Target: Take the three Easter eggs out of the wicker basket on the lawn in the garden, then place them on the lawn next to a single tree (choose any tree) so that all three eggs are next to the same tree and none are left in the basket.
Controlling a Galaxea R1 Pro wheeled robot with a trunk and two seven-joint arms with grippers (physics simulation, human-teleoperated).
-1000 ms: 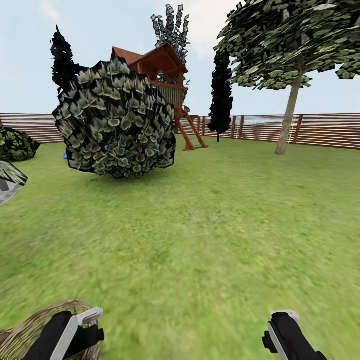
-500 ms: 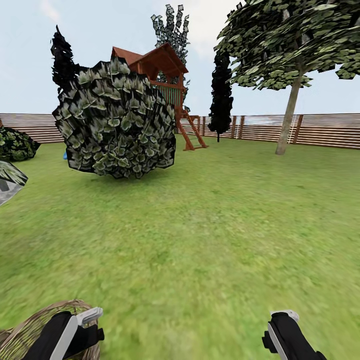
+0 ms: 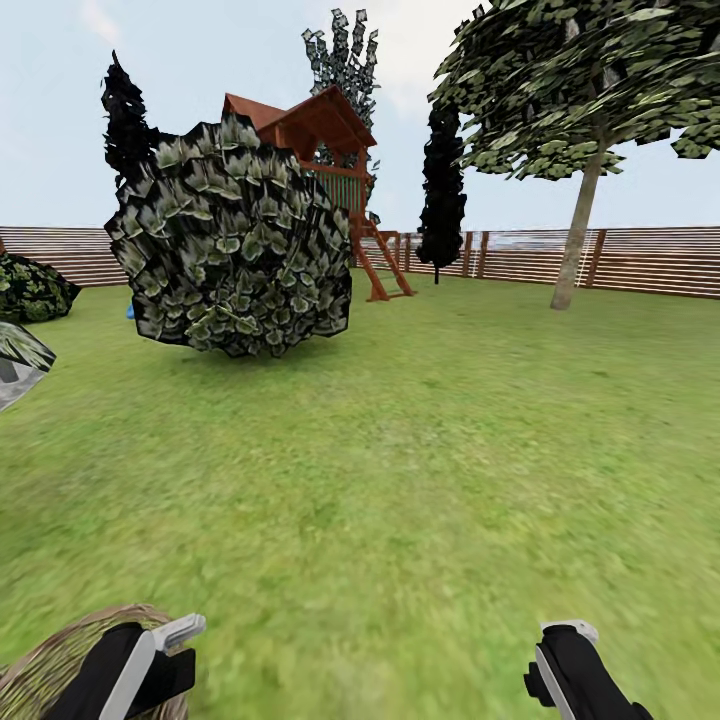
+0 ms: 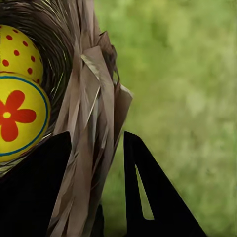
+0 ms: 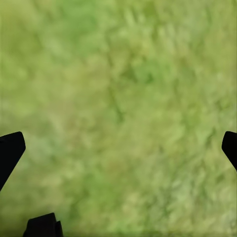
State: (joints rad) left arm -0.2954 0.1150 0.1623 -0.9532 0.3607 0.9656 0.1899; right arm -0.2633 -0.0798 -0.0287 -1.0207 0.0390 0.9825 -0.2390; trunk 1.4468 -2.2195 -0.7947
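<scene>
Left wrist view: left tool (image 4: 96, 187) clenched on the basket (image 4: 94, 113) rim, one finger inside, one outside; two eggs (image 4: 17, 118) lie in it. Head view: basket (image 3: 50, 655) at 7 o'clock on the lawn (image 3: 400, 480), tree (image 3: 580, 230) far off at 1 o'clock. Right tool (image 5: 118, 148) released, fingers spread wide over bare grass.

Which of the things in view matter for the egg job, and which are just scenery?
For the job: wicker basket, gripped at its rim by the left gripper; two Easter eggs visible inside it; lawn; tree.
Just scenery: big bush, play tower, dark cypress, fence.
</scene>
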